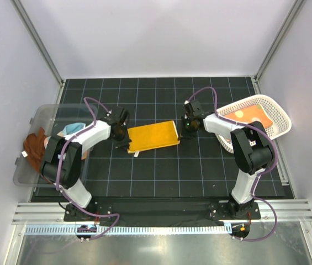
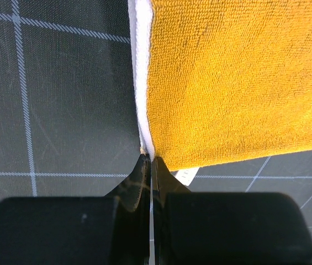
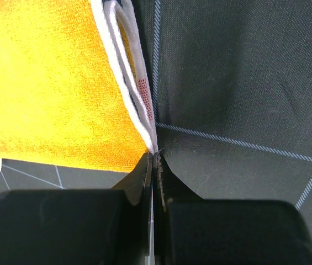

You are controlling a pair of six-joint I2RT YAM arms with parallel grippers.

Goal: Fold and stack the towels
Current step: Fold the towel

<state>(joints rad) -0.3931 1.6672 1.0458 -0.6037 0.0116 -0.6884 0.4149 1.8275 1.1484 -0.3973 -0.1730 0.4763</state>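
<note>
Left jaws and right jaws pressed shut, each apparently nipping one corner of yellow-orange towel [image 1: 153, 137] | towel flat on bench [image 1: 200, 165], stretched between them | grip likely readying another fold

A clear plastic bin [image 1: 28, 165] sits well left of the left end effector [image 1: 126, 146]. A white perforated basket [image 1: 277, 113] lies near the right end effector [image 1: 184, 133], on its right. Dark gridded surface [image 1: 161, 171] underneath.

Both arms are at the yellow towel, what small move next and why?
Probably let go of both near corners, together. The left gripper and right gripper are shut, apparently pinching those corners of the yellow towel, which lies flat, ready to fold.
</note>
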